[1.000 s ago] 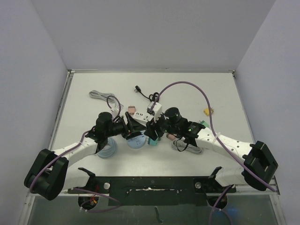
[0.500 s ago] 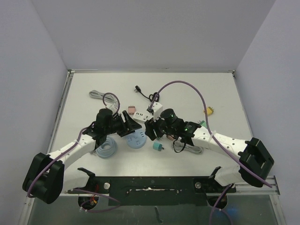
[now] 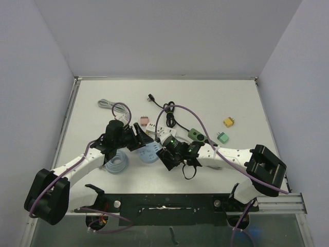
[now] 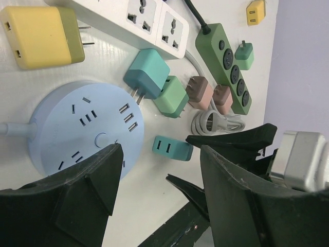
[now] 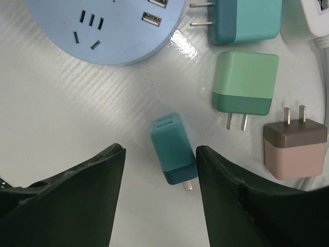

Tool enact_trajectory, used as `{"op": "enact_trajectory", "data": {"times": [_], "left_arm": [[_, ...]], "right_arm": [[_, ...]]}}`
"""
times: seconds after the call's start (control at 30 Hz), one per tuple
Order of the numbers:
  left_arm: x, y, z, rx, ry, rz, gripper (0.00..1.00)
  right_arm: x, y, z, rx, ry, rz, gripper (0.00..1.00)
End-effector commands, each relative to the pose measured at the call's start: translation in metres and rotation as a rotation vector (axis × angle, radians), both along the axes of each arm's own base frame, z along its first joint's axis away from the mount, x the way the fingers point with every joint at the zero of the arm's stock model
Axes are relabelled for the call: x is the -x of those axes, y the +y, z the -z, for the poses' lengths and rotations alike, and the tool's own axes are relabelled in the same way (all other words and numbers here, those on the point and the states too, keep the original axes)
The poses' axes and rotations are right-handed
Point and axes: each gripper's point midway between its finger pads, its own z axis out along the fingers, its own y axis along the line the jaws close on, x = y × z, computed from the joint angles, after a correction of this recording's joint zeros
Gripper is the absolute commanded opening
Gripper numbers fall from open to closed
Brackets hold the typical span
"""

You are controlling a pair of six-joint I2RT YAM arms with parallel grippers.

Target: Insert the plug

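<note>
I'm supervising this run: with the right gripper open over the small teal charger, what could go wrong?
The teal charger lies askew between the fingers of the right gripper; closing may twist or skid it. Its prongs point away from the round blue power strip, so it needs turning before insertion. The pink charger nearby could get nudged.

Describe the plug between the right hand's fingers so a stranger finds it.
Find the round blue power strip near the middle of the table. Beside it a small teal adapter lies alone, slimmer than the squat chargers clustered nearby.
</note>
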Motion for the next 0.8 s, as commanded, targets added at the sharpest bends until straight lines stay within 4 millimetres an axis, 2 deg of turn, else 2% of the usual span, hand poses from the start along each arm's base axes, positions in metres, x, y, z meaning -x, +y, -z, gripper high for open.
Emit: {"op": "enact_trajectory", "data": {"times": [0.0,0.13,0.2,0.27,0.37,0.47,0.57,0.77], "left_arm": [[-0.003,0.002,-0.011,0.003,-0.063,0.002,0.6],[-0.004,0.003,-0.012,0.002,-0.07,-0.001,0.6],[-0.004,0.004,-0.012,-0.001,-0.072,-0.005,0.6],[-0.005,0.005,-0.013,-0.003,-0.08,-0.006,0.6],[-0.005,0.006,-0.015,-0.01,-0.106,0.005,0.6],[-0.004,0.006,-0.025,-0.017,-0.171,0.037,0.6],[0.003,0.003,-0.045,0.0,-0.261,0.097,0.6],[0.035,-0.012,-0.095,0.095,-0.468,0.285,0.6]], "right_arm": [[-0.008,-0.013,0.007,0.079,-0.026,-0.086,0.56],[-0.006,-0.015,0.013,0.086,-0.008,-0.137,0.51],[-0.005,-0.016,0.016,0.088,0.001,-0.152,0.46],[-0.005,-0.016,0.018,0.086,0.002,-0.163,0.38],[-0.008,-0.012,0.016,0.063,0.0,-0.171,0.18],[-0.01,0.002,-0.007,-0.044,-0.022,-0.195,0.13],[-0.005,0.018,-0.044,-0.235,-0.02,-0.264,0.13],[0.016,0.039,-0.118,-0.545,-0.03,-0.45,0.13]]}}
